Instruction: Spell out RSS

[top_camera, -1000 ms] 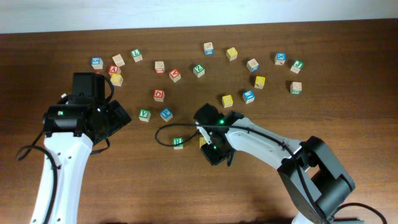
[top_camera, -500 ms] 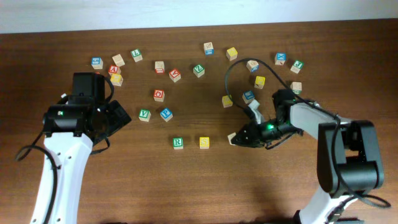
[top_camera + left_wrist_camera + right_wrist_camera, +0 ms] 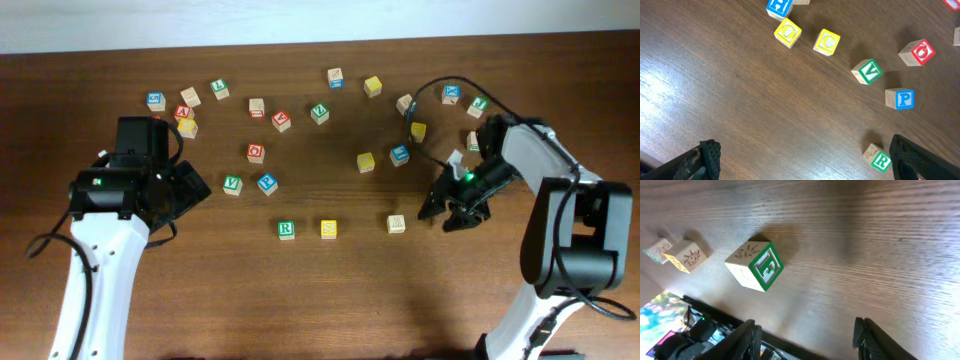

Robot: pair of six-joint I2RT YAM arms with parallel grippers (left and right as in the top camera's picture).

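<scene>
Right gripper [image 3: 437, 217] has swung away right, off the third cube [image 3: 397, 223] beyond the S cube [image 3: 329, 229]. Jaws apart, empty; left gripper [image 3: 805, 152] likewise.

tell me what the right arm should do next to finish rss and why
Probably move the open right gripper left onto the pale-topped cube and grip it. R and one yellow S sit side by side, but this third cube lies apart and shows no S on top; the right wrist view shows a green face on its side, so it likely needs turning or swapping.
</scene>
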